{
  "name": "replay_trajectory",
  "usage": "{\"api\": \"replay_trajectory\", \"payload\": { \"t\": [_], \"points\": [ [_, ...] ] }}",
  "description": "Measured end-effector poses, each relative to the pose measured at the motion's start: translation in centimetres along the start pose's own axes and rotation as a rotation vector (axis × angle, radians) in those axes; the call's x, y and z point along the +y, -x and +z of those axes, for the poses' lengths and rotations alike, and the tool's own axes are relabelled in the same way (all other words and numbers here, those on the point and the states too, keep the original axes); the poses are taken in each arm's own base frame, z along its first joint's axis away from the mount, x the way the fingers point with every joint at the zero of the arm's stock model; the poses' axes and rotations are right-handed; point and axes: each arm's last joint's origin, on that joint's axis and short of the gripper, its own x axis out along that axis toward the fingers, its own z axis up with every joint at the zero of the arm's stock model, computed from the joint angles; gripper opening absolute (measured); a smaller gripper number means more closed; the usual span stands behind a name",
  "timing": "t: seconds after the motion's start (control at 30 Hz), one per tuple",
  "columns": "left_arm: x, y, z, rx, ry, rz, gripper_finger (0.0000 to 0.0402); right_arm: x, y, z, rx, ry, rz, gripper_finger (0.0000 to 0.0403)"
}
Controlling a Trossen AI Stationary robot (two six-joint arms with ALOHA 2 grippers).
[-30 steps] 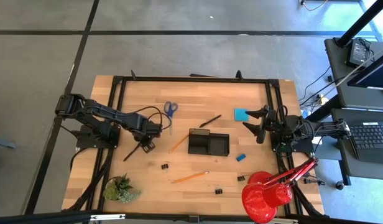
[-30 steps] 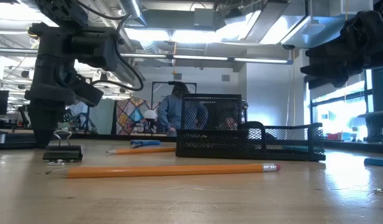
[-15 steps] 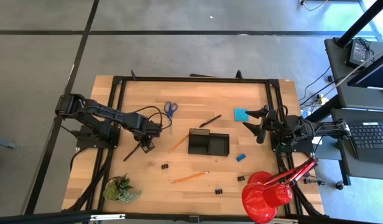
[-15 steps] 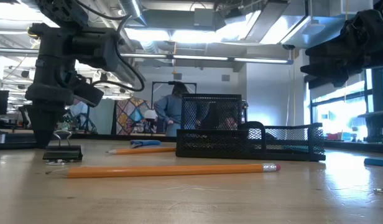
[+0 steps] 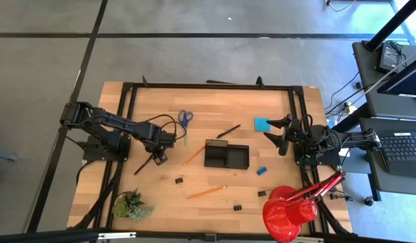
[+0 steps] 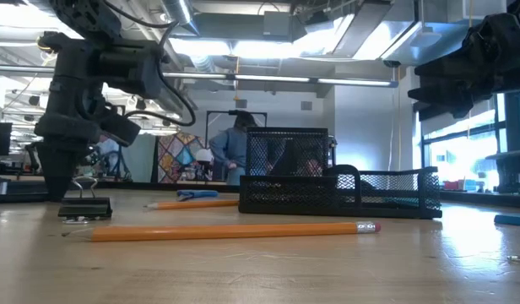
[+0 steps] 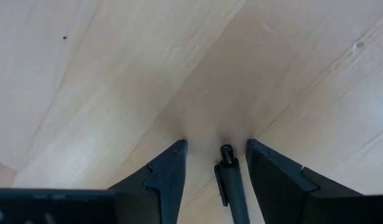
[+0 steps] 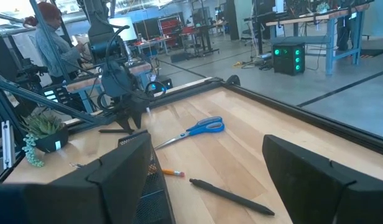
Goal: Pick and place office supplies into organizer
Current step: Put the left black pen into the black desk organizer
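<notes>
A black pen (image 7: 232, 183) lies flat on the wooden table. My left gripper (image 7: 215, 144) points down over its clip end, open, with one finger on either side and the pen nearer one finger. In the high view the pen (image 5: 144, 166) runs from this gripper (image 5: 159, 157) toward the near left. The black organizer (image 5: 226, 155) stands mid-table. My right gripper (image 5: 275, 133) waits open at the right edge, level, beside the blue note pad (image 5: 262, 124).
Blue scissors (image 5: 185, 119) and a second black pen (image 5: 228, 131) lie on the far side. Orange pencils (image 5: 206, 192), binder clips (image 5: 179, 181) and a blue eraser (image 5: 261, 171) lie around the organizer. A red lamp (image 5: 289, 209) and a plant (image 5: 130, 204) stand at the near edge.
</notes>
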Motion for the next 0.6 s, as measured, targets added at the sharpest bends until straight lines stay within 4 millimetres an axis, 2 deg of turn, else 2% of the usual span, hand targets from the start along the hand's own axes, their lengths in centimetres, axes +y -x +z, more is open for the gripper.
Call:
{"api": "replay_trajectory", "payload": {
  "t": [0.6],
  "points": [
    [-0.4, -0.2, -1.1, 0.071, 0.001, 0.006, 0.015, 0.0, 0.0, 0.0, 0.0, -0.002, 0.0, 0.031]
  ]
}}
